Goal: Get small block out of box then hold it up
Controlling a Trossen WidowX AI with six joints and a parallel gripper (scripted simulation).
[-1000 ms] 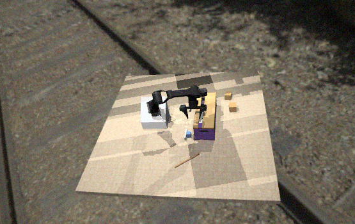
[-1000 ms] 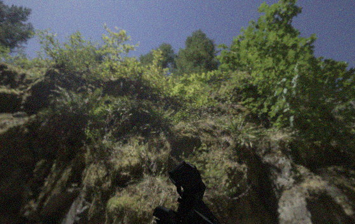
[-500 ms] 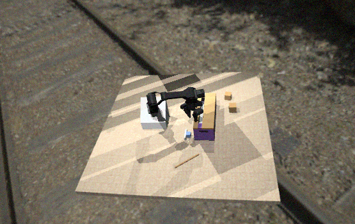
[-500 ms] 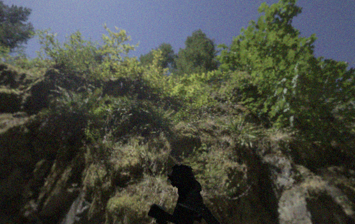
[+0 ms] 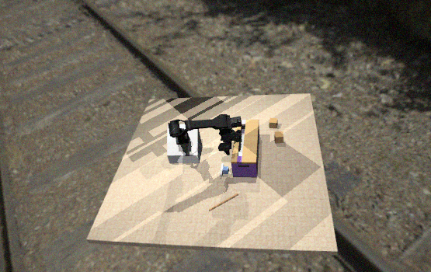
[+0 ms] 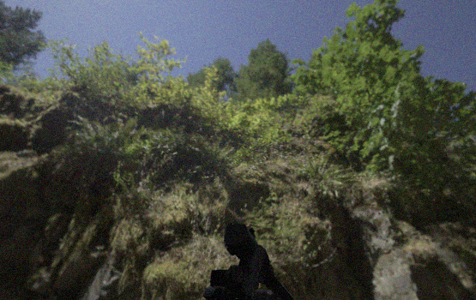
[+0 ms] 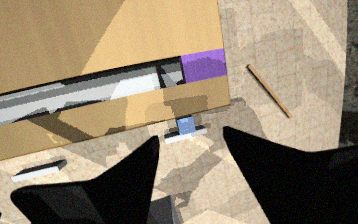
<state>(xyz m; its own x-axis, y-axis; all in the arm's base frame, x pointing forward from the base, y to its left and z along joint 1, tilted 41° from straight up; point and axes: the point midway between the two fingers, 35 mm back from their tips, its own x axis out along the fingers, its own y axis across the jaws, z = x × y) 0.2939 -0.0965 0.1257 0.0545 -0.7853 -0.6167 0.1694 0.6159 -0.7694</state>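
A small blue block (image 5: 225, 169) (image 7: 186, 125) sits on the table outside the box, near the front corner at its purple end. A low white strip (image 7: 186, 136) lies beside the block on the side away from the box. The box (image 5: 250, 141) (image 7: 165, 30) has a tan top and a purple end wall. My gripper (image 5: 225, 150) (image 7: 190, 135) is partly open and empty. It is above the table on the box's front side; in the wrist view the block appears between and just beyond the fingertips. Its height above the block is hard to tell.
A thin brown stick (image 5: 224, 202) (image 7: 269, 91) lies beyond the purple end. Two small tan cubes (image 5: 273, 123) (image 5: 279, 137) are behind the box. Another white strip (image 7: 36, 173) is along its front. The arm's white base (image 5: 173, 149) faces the front. The exterior view shows only a dark part of the arm.
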